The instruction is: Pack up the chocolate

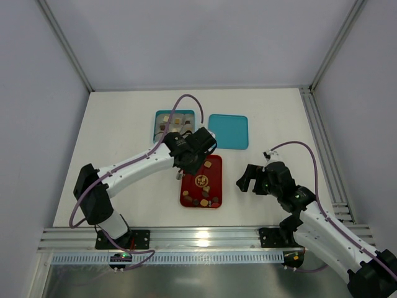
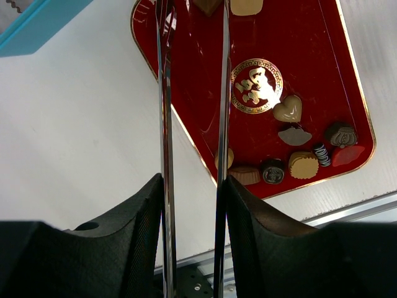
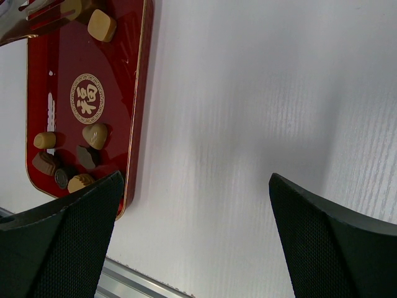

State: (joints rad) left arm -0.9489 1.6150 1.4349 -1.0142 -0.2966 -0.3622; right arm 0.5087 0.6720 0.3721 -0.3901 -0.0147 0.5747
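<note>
We judge the packing partly done. The teal box (image 1: 174, 124) at the far side of the table (image 1: 118, 143) already shows several pieces in its compartments. Most of the chocolate (image 2: 303, 164) lies on the red tray (image 2: 298, 62): a cluster crowds its near end, and a dark piece (image 2: 208, 5) and a tan piece (image 2: 246, 6) sit at its far end. The teal lid (image 1: 228, 131) lies apart, to the right of the box, so closing is also to come.

Our left gripper (image 2: 192, 186) is clenched on metal tongs (image 2: 223, 93), whose long blades reach toward the two far-end pieces. The tips run off the top of the wrist view, so we cannot tell whether they clasp the dark piece. Our right gripper (image 3: 195, 179) stands wide, holding nothing, over bare table to the right of the tray.

As for room, the tray's raised gold-edged rim pens in the near cluster, so we expect the tongs must come at those pieces from above. The box sits just beyond the tray, which makes for a short carry. The metal rail (image 1: 198, 239) runs near the tray's near end, and the table to the right gives open space.
</note>
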